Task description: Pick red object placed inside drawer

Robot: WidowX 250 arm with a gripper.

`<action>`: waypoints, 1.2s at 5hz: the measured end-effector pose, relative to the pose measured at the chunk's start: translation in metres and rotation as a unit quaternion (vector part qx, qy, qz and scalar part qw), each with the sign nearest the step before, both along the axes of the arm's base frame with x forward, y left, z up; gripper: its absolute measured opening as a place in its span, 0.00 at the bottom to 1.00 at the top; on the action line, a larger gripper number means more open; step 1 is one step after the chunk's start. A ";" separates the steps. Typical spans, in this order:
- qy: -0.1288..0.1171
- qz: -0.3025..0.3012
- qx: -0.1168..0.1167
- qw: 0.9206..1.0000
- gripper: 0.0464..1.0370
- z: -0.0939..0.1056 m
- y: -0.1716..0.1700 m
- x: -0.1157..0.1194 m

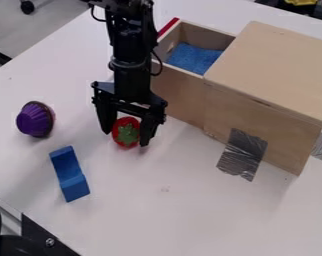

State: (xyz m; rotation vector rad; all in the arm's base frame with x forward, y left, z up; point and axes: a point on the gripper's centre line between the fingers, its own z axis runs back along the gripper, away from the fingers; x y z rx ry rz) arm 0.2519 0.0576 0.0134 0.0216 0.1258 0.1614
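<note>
The gripper, spread apart, straddles the red strawberry (green leaves and all).

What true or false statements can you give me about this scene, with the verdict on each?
1. The red strawberry is inside the drawer. False: it is at the gripper, outside the drawer.
2. The drawer is open. True.
3. A blue block touches the strawberry. False: they are apart.
4. A blue piece lies in the drawer. True.
5. The purple object sits atop the wooden box. False: it is on the table.
</note>
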 end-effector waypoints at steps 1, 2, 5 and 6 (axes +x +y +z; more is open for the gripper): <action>0.011 0.002 -0.002 1.000 0.96 -0.006 -0.001 -0.003; 0.017 0.004 0.001 1.000 0.92 -0.010 0.000 -0.006; 0.015 0.007 -0.013 1.000 0.72 -0.012 0.005 -0.008; 0.023 -0.001 -0.025 0.999 0.72 -0.011 0.002 -0.011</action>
